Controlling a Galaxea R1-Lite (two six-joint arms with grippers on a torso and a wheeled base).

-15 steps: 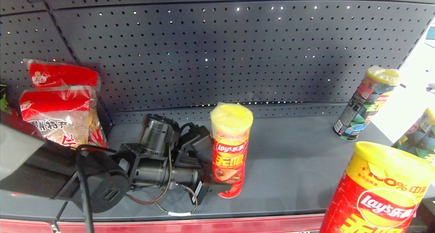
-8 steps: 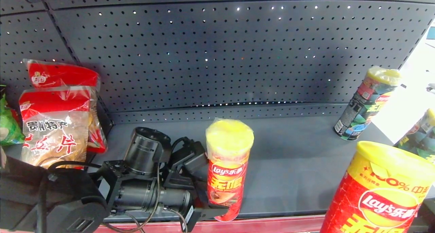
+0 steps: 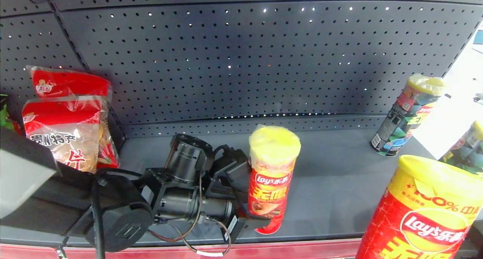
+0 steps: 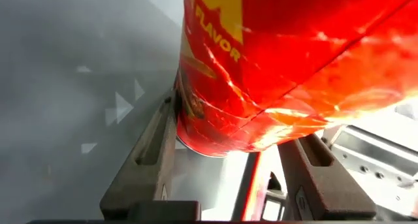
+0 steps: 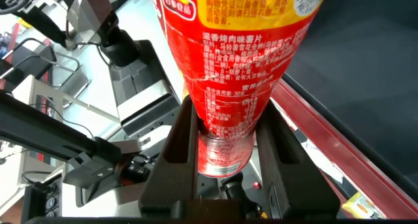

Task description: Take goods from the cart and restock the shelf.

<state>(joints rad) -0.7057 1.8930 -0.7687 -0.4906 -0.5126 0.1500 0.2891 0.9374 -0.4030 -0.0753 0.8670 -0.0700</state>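
Observation:
A red chips can [image 3: 272, 176] with a yellow lid stands upright over the front part of the grey shelf board [image 3: 332, 183]. My left gripper [image 3: 262, 217] is shut on its lower end. In the left wrist view the can [image 4: 274, 74] sits between the two dark fingers [image 4: 150, 152]; whether its base touches the board I cannot tell. A second red chips can [image 3: 426, 213] is at the near right, in front of the shelf. My right gripper [image 5: 228, 159] is shut on the bottom of that can [image 5: 241, 74].
Two dark green chips cans [image 3: 407, 115] [image 3: 468, 145] stand at the shelf's right end. Red snack bags [image 3: 64, 127] lean at the left end. A perforated back wall [image 3: 241, 62] closes the rear. The shelf's red front lip [image 3: 302, 247] runs along the bottom.
My left gripper drew the can toward the shelf's front edge, then carried it to the right and a little deeper in. The right arm's can has barely moved.

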